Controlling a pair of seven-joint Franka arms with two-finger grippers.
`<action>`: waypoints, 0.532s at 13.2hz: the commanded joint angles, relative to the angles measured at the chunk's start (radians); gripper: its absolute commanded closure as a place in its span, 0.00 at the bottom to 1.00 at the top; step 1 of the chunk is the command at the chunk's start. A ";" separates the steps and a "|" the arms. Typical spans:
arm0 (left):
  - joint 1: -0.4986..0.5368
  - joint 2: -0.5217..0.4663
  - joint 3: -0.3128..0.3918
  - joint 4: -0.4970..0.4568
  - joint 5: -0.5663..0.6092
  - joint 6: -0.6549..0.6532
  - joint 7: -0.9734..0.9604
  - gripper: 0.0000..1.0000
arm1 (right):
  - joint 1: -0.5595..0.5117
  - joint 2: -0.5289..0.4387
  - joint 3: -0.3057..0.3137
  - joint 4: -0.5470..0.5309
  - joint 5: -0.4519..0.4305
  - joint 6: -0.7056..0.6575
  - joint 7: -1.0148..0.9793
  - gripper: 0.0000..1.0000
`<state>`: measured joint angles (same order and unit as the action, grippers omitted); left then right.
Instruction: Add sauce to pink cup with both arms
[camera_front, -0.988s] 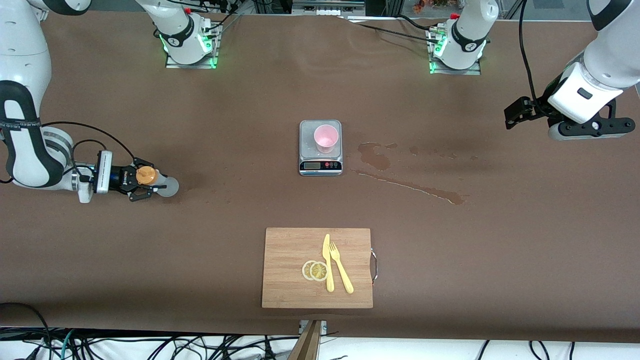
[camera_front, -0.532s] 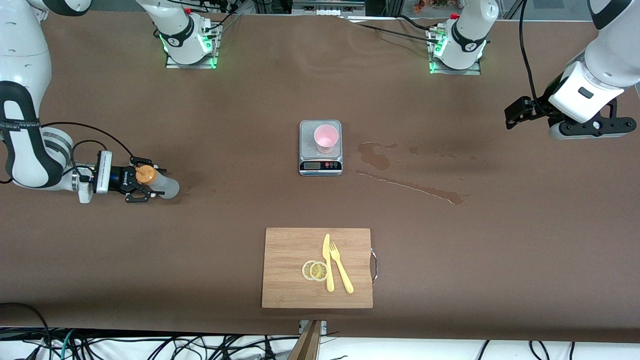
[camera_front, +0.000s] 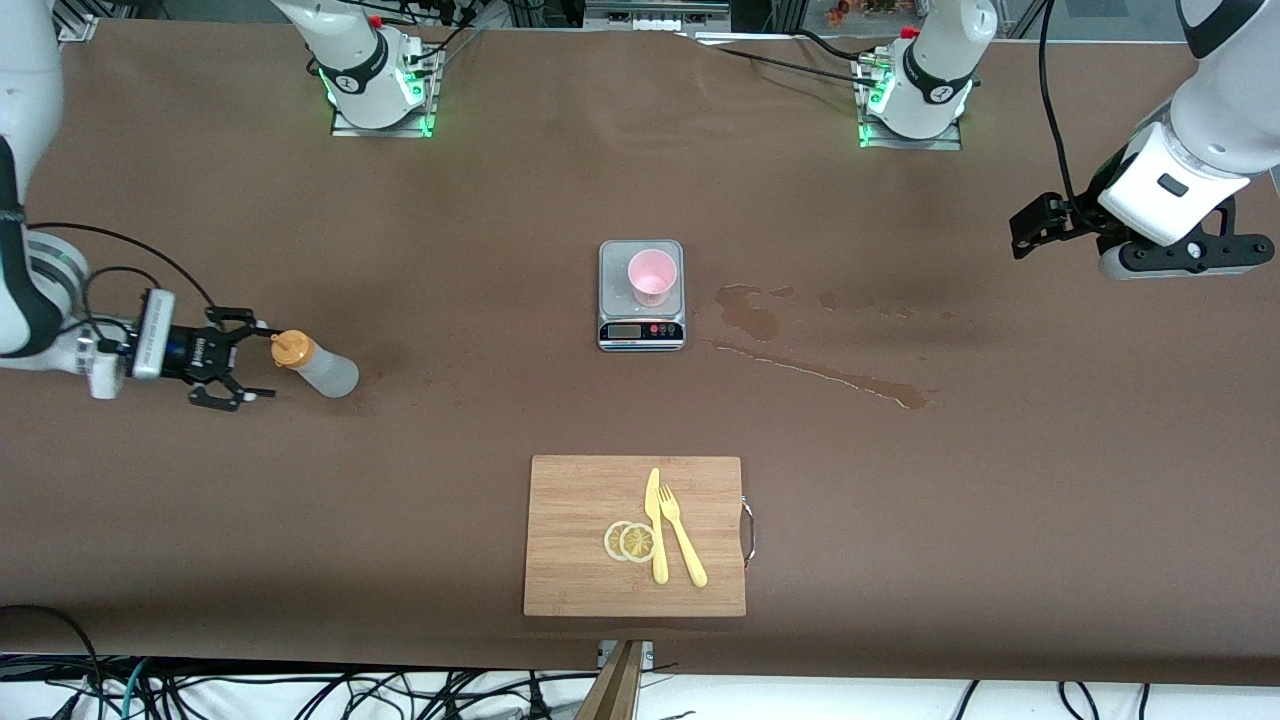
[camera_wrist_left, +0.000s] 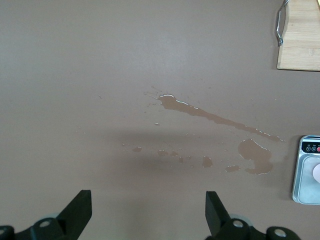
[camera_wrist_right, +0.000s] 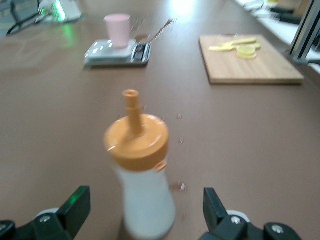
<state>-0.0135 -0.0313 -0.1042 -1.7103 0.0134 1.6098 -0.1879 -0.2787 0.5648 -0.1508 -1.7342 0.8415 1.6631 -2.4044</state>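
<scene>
The sauce bottle (camera_front: 312, 365), whitish with an orange nozzle cap (camera_wrist_right: 136, 140), stands upright on the brown table toward the right arm's end. My right gripper (camera_front: 250, 360) is low beside it and open. Its fingers (camera_wrist_right: 75, 202) are spread wide and do not touch the bottle (camera_wrist_right: 145, 200). The pink cup (camera_front: 652, 276) stands on a steel kitchen scale (camera_front: 640, 330) at the table's middle; it also shows in the right wrist view (camera_wrist_right: 117, 29). My left gripper (camera_front: 1025, 230) hangs open and empty over the left arm's end of the table, with bare table between its fingers (camera_wrist_left: 80, 205).
Brown wet stains (camera_front: 750, 312) streak the table beside the scale toward the left arm's end. Nearer the front camera lies a wooden cutting board (camera_front: 580, 540) with a yellow knife (camera_front: 656, 530), a fork (camera_front: 683, 540) and lemon slices (camera_front: 630, 541).
My right gripper has opened, let go of the sauce bottle and drawn back toward the right arm's end. The bottle stays standing. The left arm has barely moved.
</scene>
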 joint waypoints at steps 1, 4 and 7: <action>0.001 0.013 -0.002 0.028 -0.018 -0.018 -0.005 0.00 | -0.005 -0.193 -0.015 -0.031 -0.168 -0.010 0.153 0.00; 0.001 0.013 -0.002 0.028 -0.018 -0.018 -0.005 0.00 | 0.006 -0.356 -0.015 -0.034 -0.366 -0.003 0.454 0.00; 0.000 0.013 -0.002 0.029 -0.018 -0.018 -0.005 0.00 | 0.081 -0.500 -0.010 -0.031 -0.571 0.003 0.823 0.00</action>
<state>-0.0136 -0.0304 -0.1044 -1.7090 0.0134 1.6098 -0.1879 -0.2491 0.1619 -0.1669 -1.7304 0.3860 1.6521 -1.7862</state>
